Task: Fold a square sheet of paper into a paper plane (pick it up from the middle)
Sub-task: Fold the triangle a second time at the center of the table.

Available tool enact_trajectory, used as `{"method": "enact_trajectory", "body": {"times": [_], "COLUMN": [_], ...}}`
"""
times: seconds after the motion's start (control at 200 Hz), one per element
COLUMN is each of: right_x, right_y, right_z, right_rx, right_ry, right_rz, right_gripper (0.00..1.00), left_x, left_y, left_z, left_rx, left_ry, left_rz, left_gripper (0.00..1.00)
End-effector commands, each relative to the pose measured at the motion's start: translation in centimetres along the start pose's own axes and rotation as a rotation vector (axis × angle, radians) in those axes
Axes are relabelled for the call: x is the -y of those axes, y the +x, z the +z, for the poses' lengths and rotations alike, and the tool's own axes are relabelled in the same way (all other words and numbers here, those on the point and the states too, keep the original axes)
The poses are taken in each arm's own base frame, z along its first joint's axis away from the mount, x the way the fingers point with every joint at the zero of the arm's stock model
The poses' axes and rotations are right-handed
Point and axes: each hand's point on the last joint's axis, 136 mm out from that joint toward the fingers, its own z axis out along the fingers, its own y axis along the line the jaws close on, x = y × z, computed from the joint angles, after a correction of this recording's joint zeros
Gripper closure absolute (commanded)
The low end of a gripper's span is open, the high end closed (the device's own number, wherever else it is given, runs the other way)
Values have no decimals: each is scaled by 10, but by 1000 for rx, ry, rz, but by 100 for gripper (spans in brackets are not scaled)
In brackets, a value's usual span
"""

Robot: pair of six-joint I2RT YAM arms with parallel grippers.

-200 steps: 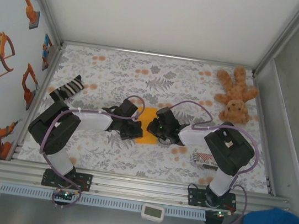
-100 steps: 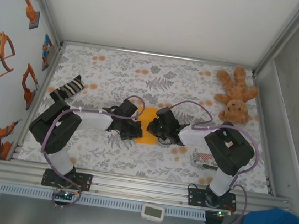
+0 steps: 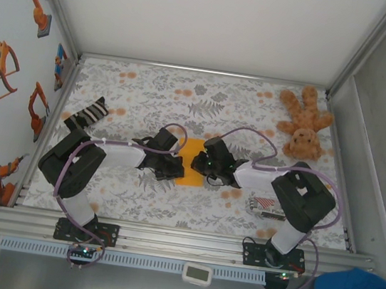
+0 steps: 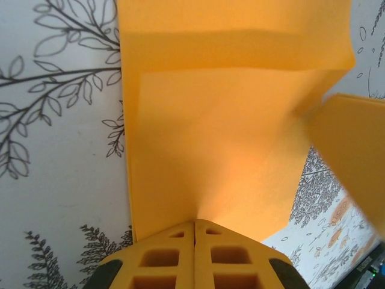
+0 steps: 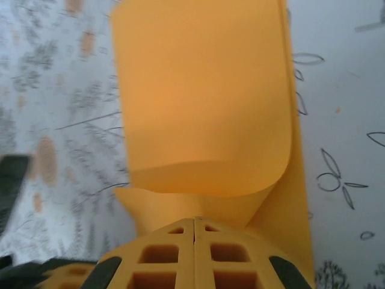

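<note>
Paper under inspection: the square sheet of paper is lying at the middle of the counter, directly between the two arms, part-creased and not yet showing a dart shape. The left end effector is sitting fully closed, with the orange sheet fanning out from its tips, so it appears to be pinching one edge. A straight crease is running across the far part of the sheet, and a loose flap is lifting at the right. The right end effector is likewise closed at the opposite edge, apparently gripping there, with a flap curling over in a soft, unpressed roll. In my judgement the sheet is handling as very light, limp and easily torn or crumpled. Hold is best taken at the edges, pulling gently and evenly. A plush teddy is resting well apart at the far right corner.
</note>
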Motion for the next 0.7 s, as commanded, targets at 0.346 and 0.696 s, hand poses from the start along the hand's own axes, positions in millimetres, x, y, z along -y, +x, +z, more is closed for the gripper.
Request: {"method": "enact_trajectory", "body": {"times": [0.346,0.696], "right_x": [-1,-3], "right_y": [21,32], "right_z": [3,18], "right_rx": [-58,-106], "right_ry": [-36,-49], "right_rz": [-47,-37], "right_gripper": [100,100], "left_x": [-31,-32], "left_y": [13,13], "left_z": [10,10], "left_rx": [-42,-42], "left_ry": [-66,-59], "left_rz": [-24,-29], "left_gripper": [100,100]}}
